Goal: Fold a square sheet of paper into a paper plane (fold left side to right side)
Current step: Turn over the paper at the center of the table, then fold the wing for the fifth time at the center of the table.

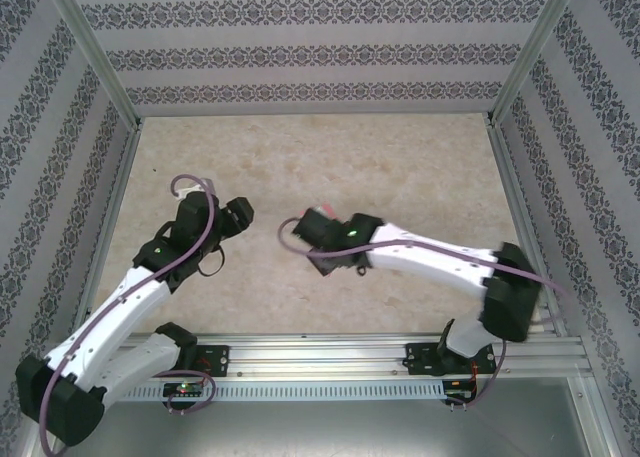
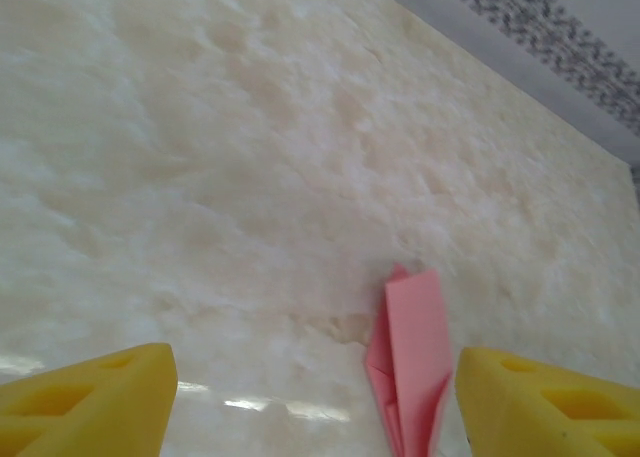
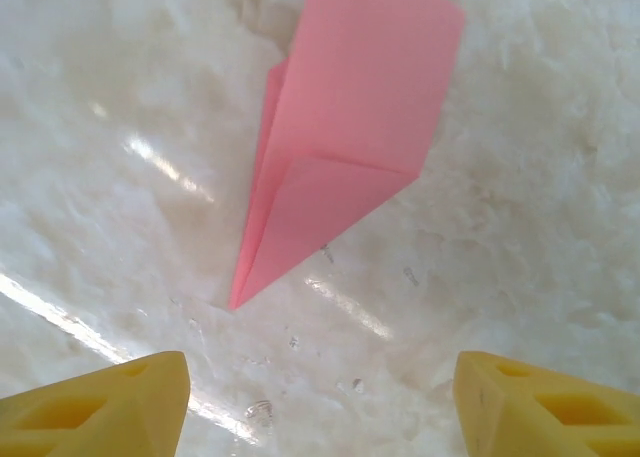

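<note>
We record the right gripper [image 3: 320, 409] with its yellow fingers [image 3: 100, 409] spread wide apart, holding nothing and touching nothing. The slim, creased salmon-pink paper plane [image 3: 345, 127] lies flat on the cream marbled table [image 3: 520, 237] ahead of those fingers, its point turned toward them, with bare surface between. The left gripper [image 2: 315, 402] likewise has its fingers well apart and empty. In its wrist view the plane lies just beside one fingertip, and we cannot tell whether they touch. From above, both grippers sit near each other at mid-table.
</note>
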Controlling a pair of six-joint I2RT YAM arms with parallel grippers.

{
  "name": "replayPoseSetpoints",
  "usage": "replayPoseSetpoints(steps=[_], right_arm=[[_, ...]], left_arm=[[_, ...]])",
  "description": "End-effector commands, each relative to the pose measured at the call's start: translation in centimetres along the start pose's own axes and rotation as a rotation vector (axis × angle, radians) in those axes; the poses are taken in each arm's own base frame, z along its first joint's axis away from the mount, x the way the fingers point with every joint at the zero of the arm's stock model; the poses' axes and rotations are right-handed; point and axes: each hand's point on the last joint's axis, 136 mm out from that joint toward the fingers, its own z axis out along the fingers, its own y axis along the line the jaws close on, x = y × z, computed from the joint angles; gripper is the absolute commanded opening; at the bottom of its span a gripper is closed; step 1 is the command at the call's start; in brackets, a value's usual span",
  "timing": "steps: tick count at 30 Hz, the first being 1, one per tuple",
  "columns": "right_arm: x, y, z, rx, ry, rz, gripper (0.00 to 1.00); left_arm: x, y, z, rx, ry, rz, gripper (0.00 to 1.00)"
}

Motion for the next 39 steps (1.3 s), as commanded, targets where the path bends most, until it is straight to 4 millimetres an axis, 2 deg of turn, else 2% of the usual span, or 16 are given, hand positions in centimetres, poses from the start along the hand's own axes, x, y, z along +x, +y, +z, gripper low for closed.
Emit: replayPoseSetpoints(steps=[1,6,13,16,21,26,30,36,39], right_arm=[[-1.5,0.0,-0.5,-0.242,-0.115,0.184,0.72],[-2.6,-3.8,-1.1,-0.438,-0.294,0.422,0.78],[-1.1,-7.8,1.4,-0.545,-0.363,0.641,0.79],[0.0,-8.7,2.5,-0.571,-0.37,0.709,0.79],[1.2,-8.8,3.0,-0.597,-0.373,0.722,0.79],[1.7,-9.1,3.5,-0.602,-0.375,0.738,0.79],[1.9,-9.2,3.9,-0.612,-0.365,0.751,0.78],[1.6,-9.4,4.7,-0.699,-0.343,0.788,0.77],[1.6,-9.6,5.5,-0.72,-0.329,0.786,0.76]], left_arm=[[2.0,-3.6,2.7,0.204,0.115,-0.037,0.75],[5.0,-5.7,6.8,0.313,0.256,-0.065,0.74],[8.1,-7.0,12.0,0.356,0.385,-0.078,0.69],[9.0,-6.8,14.3,0.334,0.419,-0.086,0.66],[9.4,-7.0,17.0,0.332,0.427,-0.099,0.61],[10.2,-7.4,18.5,0.355,0.453,-0.118,0.51],[11.1,-7.3,19.2,0.364,0.476,-0.12,0.38],[11.2,-9.0,18.2,0.477,0.497,-0.097,0.14],[11.0,-9.6,17.1,0.52,0.506,-0.068,0.08]])
